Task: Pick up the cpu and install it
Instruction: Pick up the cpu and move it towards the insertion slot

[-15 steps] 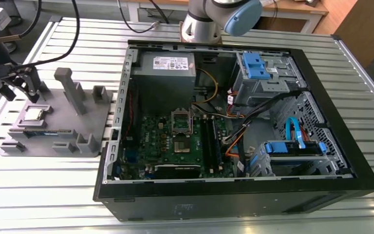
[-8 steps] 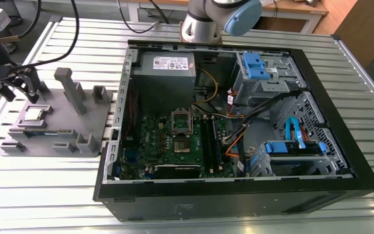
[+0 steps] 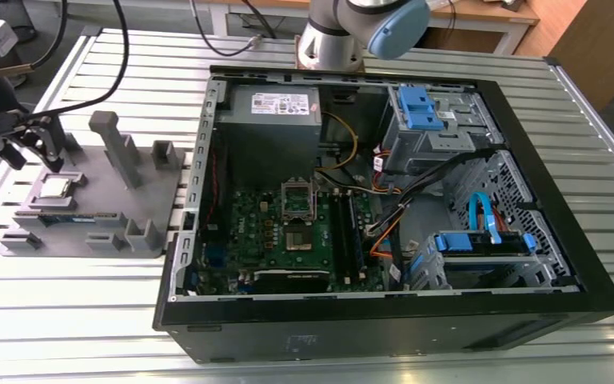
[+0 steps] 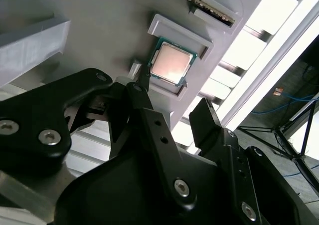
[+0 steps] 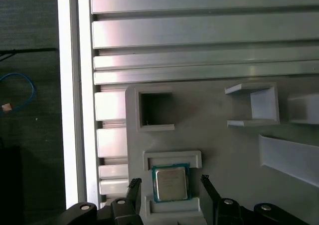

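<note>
The cpu (image 3: 53,187) is a small square chip with a dull metal top, lying flat in a shallow pocket of the grey block tray (image 3: 105,192) at the exterior view's left. My gripper (image 3: 32,158) hovers just above it, open and empty. In both wrist views the cpu (image 5: 170,183) (image 4: 172,63) lies between and beyond the two black fingertips (image 5: 134,184). The gripper (image 5: 169,181) (image 4: 173,90) is apart from the chip. The green board's metal-framed socket (image 3: 297,202) sits inside the open computer case.
The open black computer case (image 3: 392,320) fills the middle of the slatted metal table (image 3: 73,320), with cables, drive bays (image 3: 430,120) and a power supply (image 3: 275,104) inside. Upright grey posts (image 3: 115,148) rise from the tray. A thin memory stick (image 3: 73,216) lies in it.
</note>
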Tool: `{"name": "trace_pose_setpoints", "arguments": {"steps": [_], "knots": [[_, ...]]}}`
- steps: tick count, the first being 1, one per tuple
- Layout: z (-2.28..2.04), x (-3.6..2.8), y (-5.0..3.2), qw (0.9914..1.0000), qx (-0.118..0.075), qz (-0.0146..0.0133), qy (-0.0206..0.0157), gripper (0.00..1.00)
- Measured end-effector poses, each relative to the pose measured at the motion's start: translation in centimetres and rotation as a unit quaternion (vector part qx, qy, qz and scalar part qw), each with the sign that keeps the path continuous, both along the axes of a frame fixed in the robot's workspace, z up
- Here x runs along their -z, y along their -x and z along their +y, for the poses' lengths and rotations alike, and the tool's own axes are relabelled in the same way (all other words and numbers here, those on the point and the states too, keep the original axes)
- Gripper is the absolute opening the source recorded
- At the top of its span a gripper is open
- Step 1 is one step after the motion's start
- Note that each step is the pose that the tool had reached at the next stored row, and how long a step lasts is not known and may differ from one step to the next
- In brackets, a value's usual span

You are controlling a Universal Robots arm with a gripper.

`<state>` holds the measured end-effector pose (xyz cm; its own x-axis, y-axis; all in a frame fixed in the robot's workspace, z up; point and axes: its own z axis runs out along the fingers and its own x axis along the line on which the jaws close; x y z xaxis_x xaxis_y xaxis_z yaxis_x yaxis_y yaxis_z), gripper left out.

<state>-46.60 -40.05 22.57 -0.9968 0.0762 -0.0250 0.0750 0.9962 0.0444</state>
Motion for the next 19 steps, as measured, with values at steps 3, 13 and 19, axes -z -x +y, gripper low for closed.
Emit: {"name": "trace_pose_setpoints", "arguments": {"steps": [3, 13, 19], "knots": [[0.00, 0.52, 0.16, 1.00000, 0.000, 0.0001, 0.0000, 0.59], [0.00, 1.45, 0.46, 1.00000, 0.000, 0.0001, 0.0001, 0.59], [-0.01, 2.21, 0.63, 1.00000, -0.001, -0.0024, 0.0000, 0.59]]}}
